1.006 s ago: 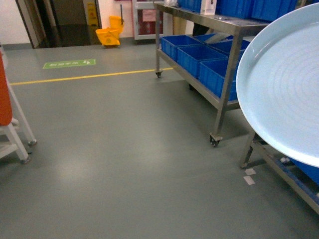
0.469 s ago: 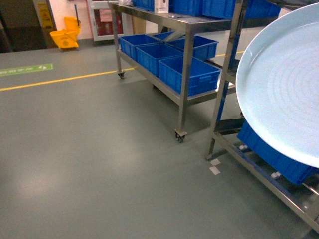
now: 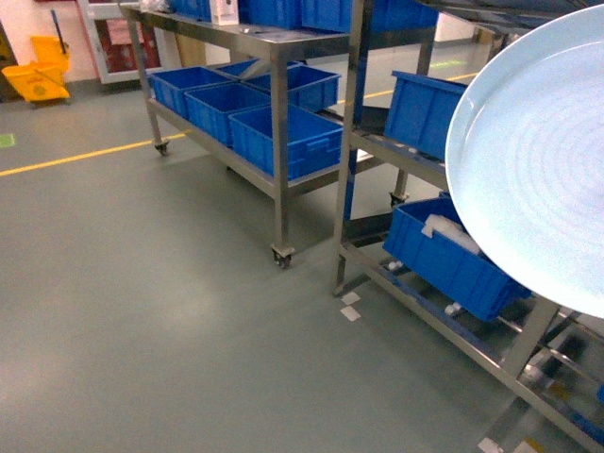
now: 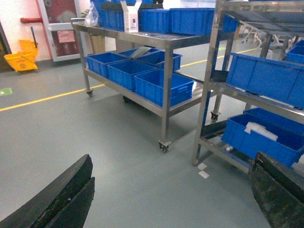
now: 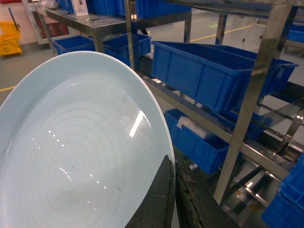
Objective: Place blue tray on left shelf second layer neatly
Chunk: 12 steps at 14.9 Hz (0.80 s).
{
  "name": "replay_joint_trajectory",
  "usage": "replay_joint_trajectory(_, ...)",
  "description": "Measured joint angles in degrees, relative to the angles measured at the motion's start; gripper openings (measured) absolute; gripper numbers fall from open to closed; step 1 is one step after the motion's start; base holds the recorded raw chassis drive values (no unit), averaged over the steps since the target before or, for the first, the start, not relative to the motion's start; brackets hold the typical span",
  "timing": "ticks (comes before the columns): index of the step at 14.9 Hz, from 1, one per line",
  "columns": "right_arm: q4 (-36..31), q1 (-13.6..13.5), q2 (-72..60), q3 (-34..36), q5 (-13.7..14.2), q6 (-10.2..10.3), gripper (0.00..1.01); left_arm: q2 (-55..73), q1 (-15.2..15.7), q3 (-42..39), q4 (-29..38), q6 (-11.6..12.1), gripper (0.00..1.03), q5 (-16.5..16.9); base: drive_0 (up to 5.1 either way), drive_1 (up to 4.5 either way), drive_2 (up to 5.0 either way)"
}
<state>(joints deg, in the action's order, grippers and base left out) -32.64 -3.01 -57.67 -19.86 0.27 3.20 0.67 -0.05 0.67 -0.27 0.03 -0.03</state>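
My right gripper [image 5: 173,190] is clamped on the blue tray [image 5: 80,156] at its rim, glossy, stiff, probably light and slippery; left gripper [image 4: 166,199] gapes empty.

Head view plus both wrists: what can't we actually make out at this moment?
- Pale sky-blue round glossy tray: cut off by the right edge in the head view; in the right wrist view by the left and bottom edges.
- Right gripper: clamps the tray rim; not visible in the head view.
- Left gripper: only two dark finger ends show, wide apart, nothing between.
- Steel shelf rack: top and right side out of frame, layers uncountable.
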Motion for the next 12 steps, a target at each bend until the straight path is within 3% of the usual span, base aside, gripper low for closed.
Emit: replay_joint_trajectory(12,-0.15,0.0,0.02,0.0,-0.02,0.0,0.02,0.0,0.0,0.0,0.09,0.0,0.98,-0.04,-1.6,2.63,-5.9)
